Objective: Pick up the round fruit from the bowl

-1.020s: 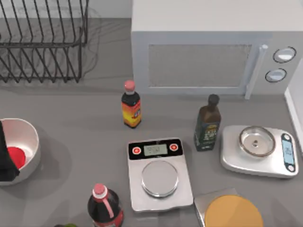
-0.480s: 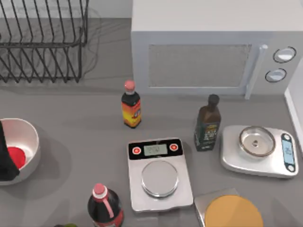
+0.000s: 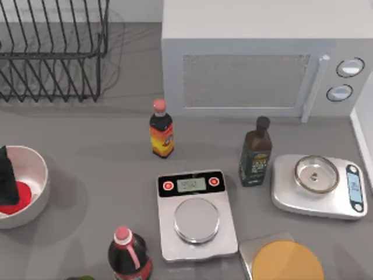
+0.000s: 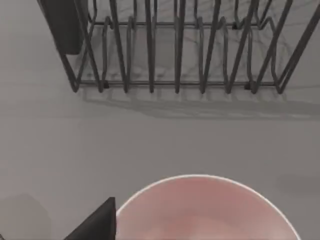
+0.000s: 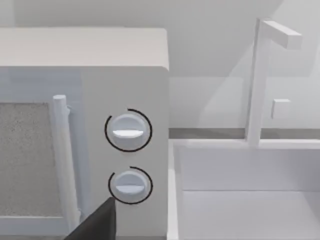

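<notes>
The white bowl (image 3: 36, 166) stands at the table's left edge, and its rim (image 4: 200, 177) also shows in the left wrist view, its inside tinted pink. The round fruit (image 3: 17, 197), a plain red ball, lies inside the bowl. My left gripper (image 3: 6, 178) is a black shape reaching into the bowl from the left edge, right over the fruit and covering part of it. A dark part of it (image 4: 95, 225) shows beside the bowl's rim. A dark tip of my right gripper (image 5: 95, 225) shows in the right wrist view, in front of the microwave's knobs (image 5: 128, 131).
A wire dish rack (image 3: 52, 52) stands behind the bowl. The microwave (image 3: 262, 64) fills the back. Two sauce bottles (image 3: 161, 131) (image 3: 255, 153), a cola bottle (image 3: 128, 256), two kitchen scales (image 3: 195, 213) (image 3: 317, 185) and a yellow-topped block (image 3: 285, 262) crowd the middle and right.
My left gripper has shifted a little within the bowl and now covers less of its front; more of the red fruit shows below it. Nothing else has moved.
</notes>
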Action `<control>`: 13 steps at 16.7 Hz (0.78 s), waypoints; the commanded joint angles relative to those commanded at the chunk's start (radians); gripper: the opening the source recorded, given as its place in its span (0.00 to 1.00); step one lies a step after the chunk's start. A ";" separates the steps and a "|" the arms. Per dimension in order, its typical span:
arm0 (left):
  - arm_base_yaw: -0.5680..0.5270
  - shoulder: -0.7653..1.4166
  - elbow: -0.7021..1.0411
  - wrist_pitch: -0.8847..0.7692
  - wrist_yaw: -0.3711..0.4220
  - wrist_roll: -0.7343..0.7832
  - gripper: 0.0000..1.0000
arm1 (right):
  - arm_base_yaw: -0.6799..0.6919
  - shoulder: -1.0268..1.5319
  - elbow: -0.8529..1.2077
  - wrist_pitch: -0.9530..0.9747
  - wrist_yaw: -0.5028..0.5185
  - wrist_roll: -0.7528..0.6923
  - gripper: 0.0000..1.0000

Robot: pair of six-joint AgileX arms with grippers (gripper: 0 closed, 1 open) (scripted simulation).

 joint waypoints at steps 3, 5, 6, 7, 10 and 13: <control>-0.001 0.296 0.200 -0.181 0.000 0.002 1.00 | 0.000 0.000 0.000 0.000 0.000 0.000 1.00; -0.002 0.501 0.335 -0.303 0.000 0.004 1.00 | 0.000 0.000 0.000 0.000 0.000 0.000 1.00; -0.003 0.602 0.401 -0.362 0.000 0.005 1.00 | 0.000 0.000 0.000 0.000 0.000 0.000 1.00; -0.003 0.699 0.464 -0.419 0.000 0.005 1.00 | 0.000 0.000 0.000 0.000 0.000 0.000 1.00; -0.004 0.957 0.633 -0.572 0.000 0.007 1.00 | 0.000 0.000 0.000 0.000 0.000 0.000 1.00; -0.005 1.132 0.756 -0.683 0.000 0.009 1.00 | 0.000 0.000 0.000 0.000 0.000 0.000 1.00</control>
